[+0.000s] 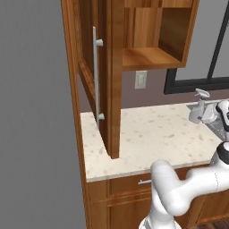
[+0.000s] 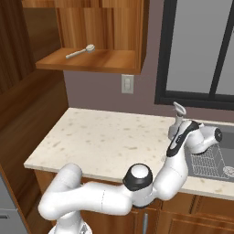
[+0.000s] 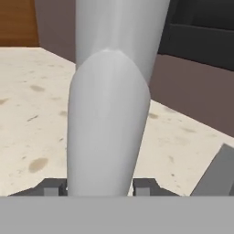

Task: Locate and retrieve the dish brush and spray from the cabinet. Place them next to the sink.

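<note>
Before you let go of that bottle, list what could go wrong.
1. The gripper holds the spray bottle close to the sink edge; released there, it could tip into the basin.
2. The bottle is tall and narrow, so it may topple on the counter if released at a tilt.
3. The dish brush lies on the cabinet shelf, not yet fetched.

Smooth matt spray (image 3: 107, 114), speckled counter (image 1: 152, 136)
</note>
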